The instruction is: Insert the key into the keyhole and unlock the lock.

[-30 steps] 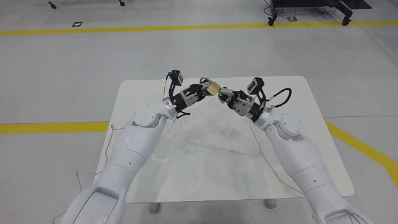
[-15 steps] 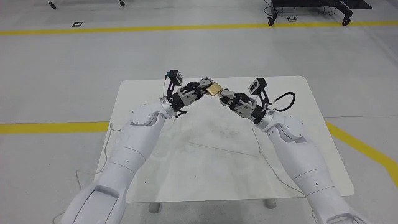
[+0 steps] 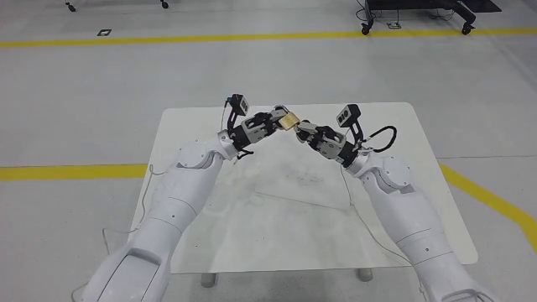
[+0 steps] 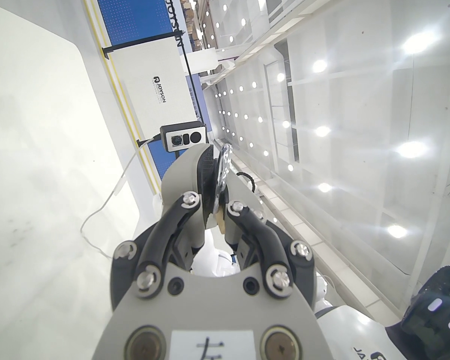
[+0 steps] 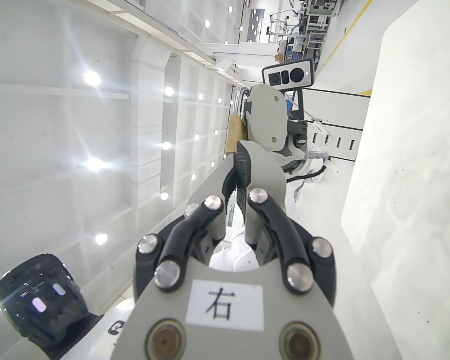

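Grey workshop floor [image 3: 101, 84] surrounded a white table [image 3: 403, 218]. One yellow line [image 3: 168, 40] crossed the floor at twelve o'clock, and a second yellow line [image 3: 67, 171] ran out from the table at nine and three. A dark wheeled frame [image 3: 419, 0] stood at one o'clock. Above the table's twelve o'clock half, the left gripper [image 3: 270, 121] pinched a brass padlock [image 3: 288, 120]. The right gripper [image 3: 302, 126], fingers pressed together, met the padlock from three o'clock.

My right fingers [image 5: 263, 174] hiding key completely; my left fingers [image 4: 183, 177] covering only part of lock [image 5: 233, 132]; keyhole showing too small.
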